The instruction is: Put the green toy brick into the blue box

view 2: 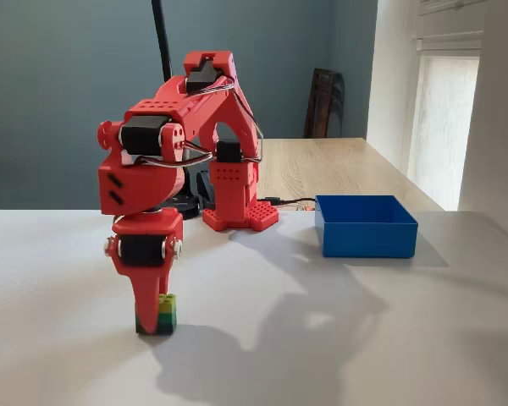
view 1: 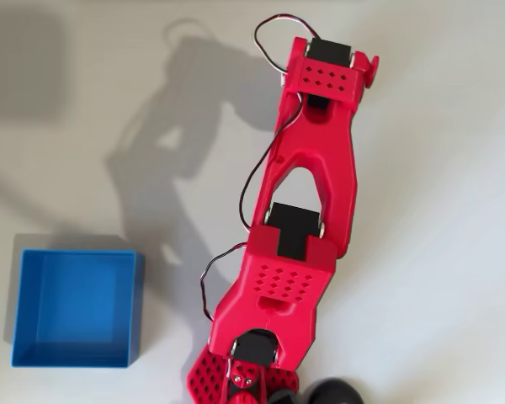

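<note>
The arm (view 2: 178, 127) is folded forward with the gripper (view 2: 150, 317) pointed straight down at the desk (view 2: 339, 338), its fingers (view 2: 146, 296) reaching the brick (view 2: 165, 315), which rests on the desk. Whether the jaws grip it cannot be told. The vertical pose suits a top-down pick. The box (view 2: 366, 226) sits well apart, open side up, ready to receive.

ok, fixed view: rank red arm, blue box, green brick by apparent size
1. red arm, largest by far.
2. blue box, though it sits farther from the camera, so it reads smaller than it would up close.
3. green toy brick, smallest, at the gripper tip.
</note>
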Controlling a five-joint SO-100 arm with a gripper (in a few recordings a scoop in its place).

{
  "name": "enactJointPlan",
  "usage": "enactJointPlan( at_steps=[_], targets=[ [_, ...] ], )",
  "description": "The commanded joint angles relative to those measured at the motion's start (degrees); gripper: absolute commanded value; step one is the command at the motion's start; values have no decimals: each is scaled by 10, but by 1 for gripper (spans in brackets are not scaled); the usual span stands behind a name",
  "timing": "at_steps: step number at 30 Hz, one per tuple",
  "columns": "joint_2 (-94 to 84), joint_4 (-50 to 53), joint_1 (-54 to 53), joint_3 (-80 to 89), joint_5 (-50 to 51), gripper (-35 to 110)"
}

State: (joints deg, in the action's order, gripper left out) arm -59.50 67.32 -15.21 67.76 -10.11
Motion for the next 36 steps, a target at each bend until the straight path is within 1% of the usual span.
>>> enactJointPlan(
  at_steps=[1, 3, 6, 12, 18, 27, 36],
  targets=[
    [-37, 21, 5, -1, -12, 0],
    [-56, 54, 14, -22, -4, 0],
    [-115, 73, 42, -22, 0, 0],
    [-250, 80, 102, 39, -11, 0],
    [-363, 95, 194, 111, -14, 0],
    [-482, 104, 382, 214, 4, 0],
    [-523, 157, 612, 240, 94, 0]
  ],
)
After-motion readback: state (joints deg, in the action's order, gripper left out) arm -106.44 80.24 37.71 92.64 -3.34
